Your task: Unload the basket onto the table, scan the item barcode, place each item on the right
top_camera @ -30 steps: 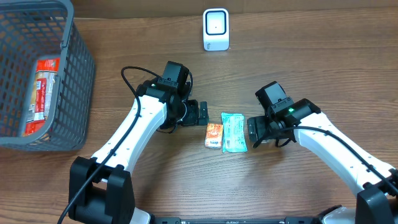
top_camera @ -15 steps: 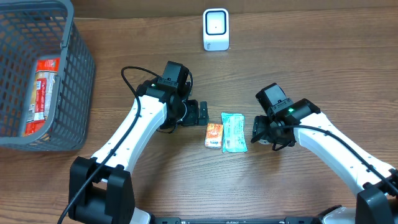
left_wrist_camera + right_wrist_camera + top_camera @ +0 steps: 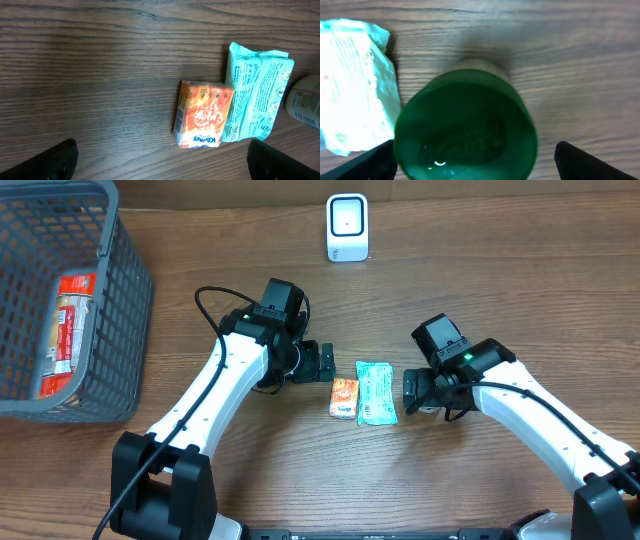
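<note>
Overhead: bright, even light from above; soft short shadow along the basket (image 3: 128, 330); sharp throughout | Left wrist view: dimmer, table (image 3: 75, 75) darkening toward the left edge; wood grain crisp; lower corners black and blurred | Right wrist view: green cap (image 3: 465, 130) close and out of focus, with a small glint at its lower left; teal packet (image 3: 350, 80) washed out near-white at the left edge

Table (image 3: 520, 270): scanner (image 3: 347, 226), orange packet (image 3: 344, 397), teal packet (image 3: 376, 392)
</note>
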Robot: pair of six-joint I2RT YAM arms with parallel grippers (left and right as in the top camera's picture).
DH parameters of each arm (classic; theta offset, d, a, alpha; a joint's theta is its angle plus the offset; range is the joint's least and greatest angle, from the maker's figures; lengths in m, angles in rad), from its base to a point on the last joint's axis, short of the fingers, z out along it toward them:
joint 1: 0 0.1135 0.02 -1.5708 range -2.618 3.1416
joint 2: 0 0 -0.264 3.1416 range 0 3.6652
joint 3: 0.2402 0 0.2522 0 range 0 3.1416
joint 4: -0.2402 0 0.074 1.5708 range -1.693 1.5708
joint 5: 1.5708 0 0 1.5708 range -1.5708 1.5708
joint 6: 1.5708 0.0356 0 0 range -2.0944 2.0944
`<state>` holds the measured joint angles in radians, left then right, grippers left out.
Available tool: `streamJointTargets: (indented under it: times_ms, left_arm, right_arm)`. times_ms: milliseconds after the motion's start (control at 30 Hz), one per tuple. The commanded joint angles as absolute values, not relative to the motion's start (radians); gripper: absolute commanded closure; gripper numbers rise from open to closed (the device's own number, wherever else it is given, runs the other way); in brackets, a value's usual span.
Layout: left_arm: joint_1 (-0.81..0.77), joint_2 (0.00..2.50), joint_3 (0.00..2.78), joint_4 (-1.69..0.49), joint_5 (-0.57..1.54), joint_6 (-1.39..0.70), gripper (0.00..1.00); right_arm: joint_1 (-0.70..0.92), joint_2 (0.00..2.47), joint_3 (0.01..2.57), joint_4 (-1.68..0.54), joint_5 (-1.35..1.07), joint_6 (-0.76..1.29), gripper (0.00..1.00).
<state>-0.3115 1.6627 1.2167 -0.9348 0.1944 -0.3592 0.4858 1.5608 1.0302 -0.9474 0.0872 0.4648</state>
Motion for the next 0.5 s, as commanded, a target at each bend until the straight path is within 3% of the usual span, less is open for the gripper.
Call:
streamJointTargets:
  times_ms: [0, 200, 467]
  left_arm:
    - [-0.308, 1.658, 1.227, -0.934, 0.191, -0.337, 0.00]
    - [-0.308, 1.658, 1.227, -0.934, 0.191, -0.337, 0.00]
    - [-0.308, 1.658, 1.228, -0.934, 0.191, -0.337, 0.00]
  right_arm:
    - [0.489, 1.560, 1.027, -0.939, 0.051, 0.687, 0.00]
    - [0.487, 1.560, 1.027, -0.893, 0.051, 0.892, 0.00]
    - [0.487, 1.560, 1.027, -0.850, 0.051, 0.892, 0.00]
